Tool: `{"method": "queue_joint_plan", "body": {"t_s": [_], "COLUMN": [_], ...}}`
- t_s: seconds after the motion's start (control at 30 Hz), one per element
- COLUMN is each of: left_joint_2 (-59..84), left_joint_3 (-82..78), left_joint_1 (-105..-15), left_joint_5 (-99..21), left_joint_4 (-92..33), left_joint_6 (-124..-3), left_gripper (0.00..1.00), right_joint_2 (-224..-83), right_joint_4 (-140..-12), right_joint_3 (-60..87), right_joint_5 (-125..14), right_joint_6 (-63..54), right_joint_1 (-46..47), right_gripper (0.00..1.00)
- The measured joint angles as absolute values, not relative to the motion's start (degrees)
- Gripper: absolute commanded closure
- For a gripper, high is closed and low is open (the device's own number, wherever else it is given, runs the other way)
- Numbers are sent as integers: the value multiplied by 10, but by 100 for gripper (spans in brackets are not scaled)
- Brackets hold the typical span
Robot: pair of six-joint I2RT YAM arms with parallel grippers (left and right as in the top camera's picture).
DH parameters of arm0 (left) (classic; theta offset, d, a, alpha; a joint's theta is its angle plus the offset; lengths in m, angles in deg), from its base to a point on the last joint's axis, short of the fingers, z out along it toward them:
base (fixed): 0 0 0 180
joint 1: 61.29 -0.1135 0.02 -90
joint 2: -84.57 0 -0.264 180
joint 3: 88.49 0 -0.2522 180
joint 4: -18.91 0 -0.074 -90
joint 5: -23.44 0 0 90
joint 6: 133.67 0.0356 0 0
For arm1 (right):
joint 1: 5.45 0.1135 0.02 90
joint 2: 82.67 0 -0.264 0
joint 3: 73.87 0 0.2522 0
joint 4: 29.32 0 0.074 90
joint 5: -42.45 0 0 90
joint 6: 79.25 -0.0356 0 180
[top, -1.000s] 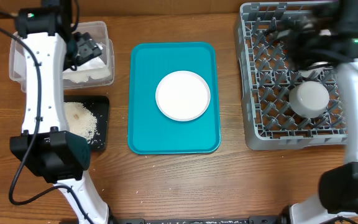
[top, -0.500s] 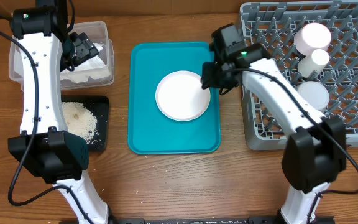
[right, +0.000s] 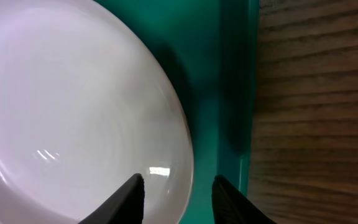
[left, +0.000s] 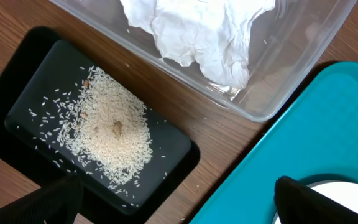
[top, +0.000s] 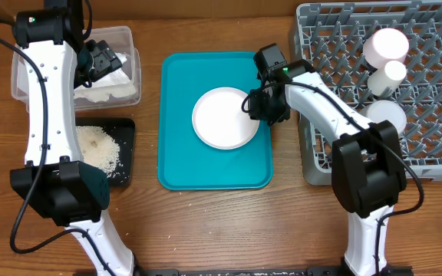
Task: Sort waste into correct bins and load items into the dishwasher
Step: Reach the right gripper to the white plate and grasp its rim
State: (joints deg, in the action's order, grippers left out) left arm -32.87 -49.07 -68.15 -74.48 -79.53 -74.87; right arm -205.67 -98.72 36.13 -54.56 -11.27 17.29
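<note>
Plate (top: 225, 117) sits flat at the centre of the teal tray (top: 176, 165), same spot as a second ago, not lifted. The right gripper (top: 258, 107) has come over from the dish rack (top: 313, 172) to the plate's right rim. Its jaws are narrower than half a second ago and straddle the rim, but can't tell if they're pinching it yet. The left gripper (top: 102, 57) is unmoved, spread wide and empty above the clear tub (top: 125, 38) holding the napkin (left: 197, 31). The rice (top: 102, 149) is in the black tray (top: 125, 126). Two bowls (top: 386, 44) and a cup (top: 394, 73) are already racked. Judgement: the plate is the last item and the grasp is under way; the thin rim could slip.
</note>
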Motion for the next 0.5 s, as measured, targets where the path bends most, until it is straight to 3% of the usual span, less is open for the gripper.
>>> {"method": "queue_joint_plan", "body": {"t_s": [0.37, 0.5], "left_joint_2": [-329, -329], "left_joint_3": [-491, -491], "left_joint_1": [-681, -681], "left_joint_5": [-745, -745], "left_joint_4": [-797, -796], "left_joint_6": [-749, -749], "left_gripper": [0, 0], "right_joint_2": [-2066, -2067], "right_joint_4": [-963, -953], "right_joint_3": [327, 316], "right_joint_5": [-546, -548], "right_joint_6": [-115, -117], "right_joint_1": [173, 174], "right_gripper": [63, 75]}}
